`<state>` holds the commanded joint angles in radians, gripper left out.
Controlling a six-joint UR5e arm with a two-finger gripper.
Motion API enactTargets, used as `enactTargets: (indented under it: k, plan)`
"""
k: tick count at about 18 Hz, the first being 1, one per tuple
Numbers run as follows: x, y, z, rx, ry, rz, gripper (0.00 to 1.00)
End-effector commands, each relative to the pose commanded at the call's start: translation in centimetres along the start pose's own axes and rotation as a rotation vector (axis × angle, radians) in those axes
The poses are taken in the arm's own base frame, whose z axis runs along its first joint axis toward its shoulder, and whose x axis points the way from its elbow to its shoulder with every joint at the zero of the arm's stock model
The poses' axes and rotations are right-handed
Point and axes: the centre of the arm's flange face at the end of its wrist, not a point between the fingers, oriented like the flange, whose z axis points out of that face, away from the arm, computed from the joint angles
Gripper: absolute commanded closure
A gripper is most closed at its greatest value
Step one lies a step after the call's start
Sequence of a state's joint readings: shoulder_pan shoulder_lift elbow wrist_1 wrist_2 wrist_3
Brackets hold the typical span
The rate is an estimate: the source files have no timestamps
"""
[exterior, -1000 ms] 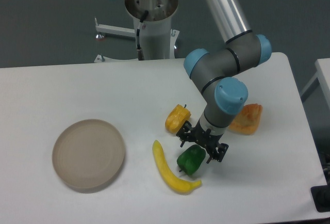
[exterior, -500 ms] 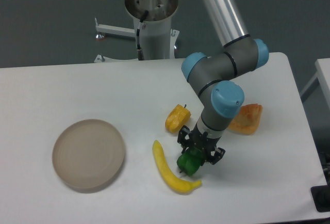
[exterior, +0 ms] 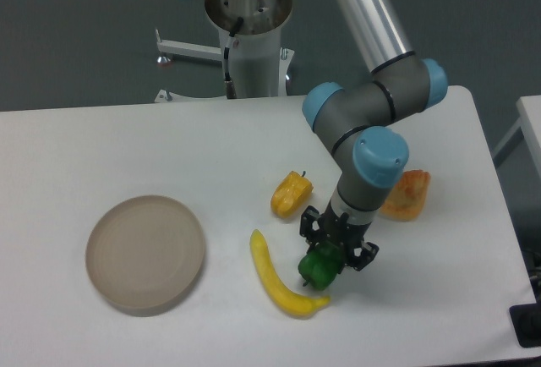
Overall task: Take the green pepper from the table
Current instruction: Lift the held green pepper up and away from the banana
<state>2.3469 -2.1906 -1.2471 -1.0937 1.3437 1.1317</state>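
The pincer (exterior: 331, 257) grips the green pepper (exterior: 319, 268), just beside the yellow banana (exterior: 275, 278).

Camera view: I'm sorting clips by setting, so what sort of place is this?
Probably a robotics lab: a robot arm on a pedestal behind a bare white table with toy-like vegetables and a plate.
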Motion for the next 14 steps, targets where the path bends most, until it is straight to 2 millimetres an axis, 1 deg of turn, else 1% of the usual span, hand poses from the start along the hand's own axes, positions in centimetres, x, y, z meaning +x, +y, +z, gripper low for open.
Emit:
enactTargets:
  k: [1, 2, 3, 5, 7, 8, 14]
  plan:
    - [-0.5, 0.6, -0.8, -0.004, -0.013, 0.033, 0.53]
    - [-1.8, 2.2, -2.2, -0.002, -0.033, 0.069, 0.53]
    - [-2.3, 2.9, -2.8, -0.003, -0.043, 0.09, 0.53]
    - [-3.2, 3.5, -3.3, -0.01, -0.059, 0.132, 0.53]
    - [-4.3, 4.2, -3.5, -0.036, -0.076, 0.169, 0.53]
    - [-4.5, 4.5, -3.0, -0.055, -0.075, 0.187, 0.53]
    - [-4.8, 4.8, -2.8, -0.094, -0.081, 0.249, 0.53]
